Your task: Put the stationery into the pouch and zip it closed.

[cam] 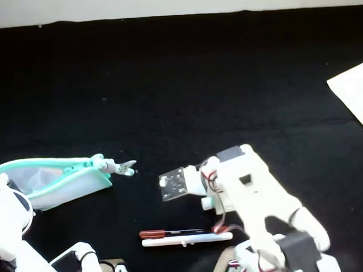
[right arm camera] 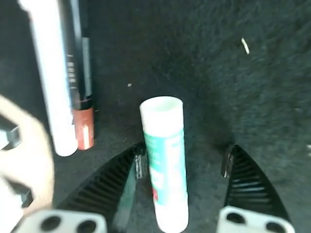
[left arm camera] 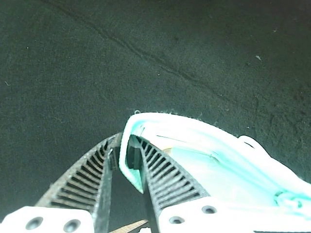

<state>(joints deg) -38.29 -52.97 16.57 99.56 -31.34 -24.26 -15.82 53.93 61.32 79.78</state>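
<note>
Clamped on the rim of the mint-and-white fabric zip pouch point(left arm camera: 209, 165), the left gripper point(left arm camera: 125, 153) holds its mouth agape on the black cloth-covered table point(cam: 197, 80). The right gripper point(right arm camera: 185, 153) stands spread wide astride a white glue stick with a teal label point(right arm camera: 165, 160), which lies flat and is not yet pinched. Near the stick lie a white plastic pen point(right arm camera: 51, 77) and a dark pen with a red-brown end point(right arm camera: 80, 73), touching side by side (both well apart from the pouch); by the look of it the job has barely begun, with all three items to pack and the zip to close.
</note>
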